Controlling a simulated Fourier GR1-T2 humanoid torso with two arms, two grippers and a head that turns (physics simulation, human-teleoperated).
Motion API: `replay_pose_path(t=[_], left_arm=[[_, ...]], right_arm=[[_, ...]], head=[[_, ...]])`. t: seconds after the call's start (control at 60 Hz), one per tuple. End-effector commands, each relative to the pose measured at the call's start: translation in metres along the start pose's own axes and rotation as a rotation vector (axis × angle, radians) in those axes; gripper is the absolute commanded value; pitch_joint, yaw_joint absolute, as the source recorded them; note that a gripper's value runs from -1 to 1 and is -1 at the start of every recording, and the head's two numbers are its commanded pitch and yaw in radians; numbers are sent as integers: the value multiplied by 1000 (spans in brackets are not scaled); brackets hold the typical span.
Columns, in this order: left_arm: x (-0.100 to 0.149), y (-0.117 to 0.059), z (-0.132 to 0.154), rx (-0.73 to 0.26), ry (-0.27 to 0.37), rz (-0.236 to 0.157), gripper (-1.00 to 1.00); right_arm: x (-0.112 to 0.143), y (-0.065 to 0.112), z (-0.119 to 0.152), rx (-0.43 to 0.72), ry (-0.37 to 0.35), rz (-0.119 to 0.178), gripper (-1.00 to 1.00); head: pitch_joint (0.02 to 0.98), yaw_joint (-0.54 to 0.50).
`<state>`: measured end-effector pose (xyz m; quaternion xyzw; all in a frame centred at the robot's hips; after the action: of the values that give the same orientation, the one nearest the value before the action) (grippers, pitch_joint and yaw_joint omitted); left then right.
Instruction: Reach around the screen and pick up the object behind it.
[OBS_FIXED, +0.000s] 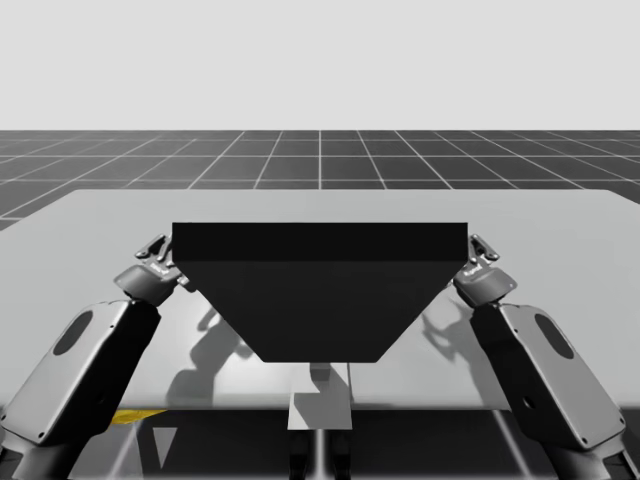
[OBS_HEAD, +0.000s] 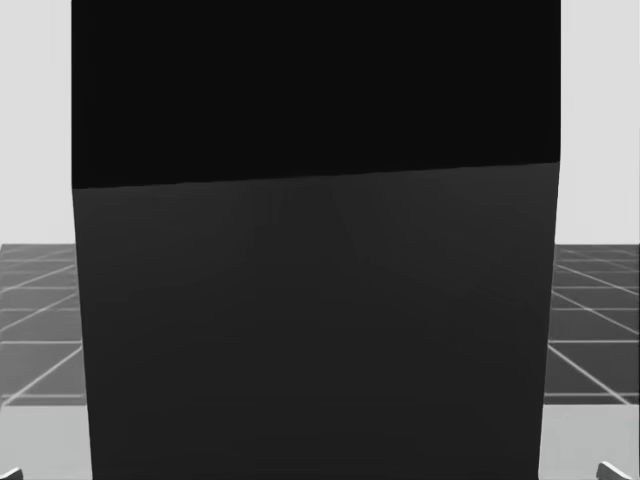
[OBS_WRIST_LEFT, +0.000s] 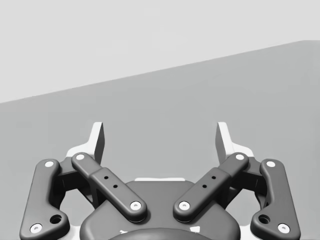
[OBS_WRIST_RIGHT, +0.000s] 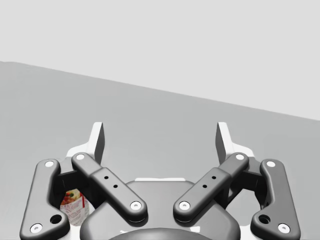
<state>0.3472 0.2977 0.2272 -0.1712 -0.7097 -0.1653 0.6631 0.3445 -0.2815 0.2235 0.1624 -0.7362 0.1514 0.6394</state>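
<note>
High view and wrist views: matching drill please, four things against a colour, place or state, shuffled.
1 screen
2 table
3 red-and-white item
4 left jaws

A open, nothing between them
B black
C light grey
D beside the right gripper

Pairs: 1-B, 2-C, 3-D, 4-A.

A flat, pale grey table (OBS_FIXED: 560, 230) carries a tall dark screen (OBS_FIXED: 320, 290) standing upright across its middle, and a small packet with a red-and-white label (OBS_WRIST_RIGHT: 74, 206) lies on the same bare grey surface
</note>
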Motion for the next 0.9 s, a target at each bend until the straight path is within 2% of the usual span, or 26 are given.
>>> replay_pose_path(t=[0.017, 0.05, 0.1, 0.15, 0.183, 0.217, 0.283, 0.3, 0.383, 0.433, 0.6, 0.75, 0.9], left_arm=[[-2, -5, 17, -148, 60, -8, -1000], [-4, -3, 20, -186, 75, -15, -1000], [-5, -2, 24, -227, 86, -16, -1000], [-6, -2, 28, -275, 91, -25, -1000], [-7, -2, 30, -295, 98, -30, -1000], [-7, -3, 32, -332, 111, -36, -1000], [-9, -4, 35, -368, 128, -56, -1000], [-10, -4, 36, -390, 155, -66, -1000], [-13, -5, 36, -409, 198, -93, -1000], [-17, -6, 36, -429, 226, -112, -1000], [-27, -10, 35, -448, 252, -131, -1000], [-33, -13, 34, -459, 255, -127, -1000], [-37, -16, 33, -459, 254, -135, -1000]], right_arm=[[3, 11, 12, 167, -5, -65, -1000], [3, 12, 16, 195, -3, -60, -1000], [3, 13, 20, 221, 11, -73, -1000], [1, 14, 25, 253, 16, -60, -1000], [0, 15, 28, 265, 21, -63, -1000], [-1, 17, 32, 288, 31, -76, -1000], [-3, 19, 37, 314, 47, -78, -1000], [-5, 21, 40, 319, 76, -94, -1000], [-11, 22, 43, 317, 104, -79, -1000], [-16, 23, 44, 316, 135, -93, -1000], [-32, 21, 47, 311, 152, -93, -1000], [-46, 22, 38, 319, 171, -64, -1000], [-58, 27, 10, 356, 177, -25, -1000]], head=[[142, -10], [143, -12], [145, -13], [148, -14], [148, -14], [149, -14], [150, -15], [151, -16], [154, -18], [156, -20], [159, -23], [160, -25], [165, -27]])
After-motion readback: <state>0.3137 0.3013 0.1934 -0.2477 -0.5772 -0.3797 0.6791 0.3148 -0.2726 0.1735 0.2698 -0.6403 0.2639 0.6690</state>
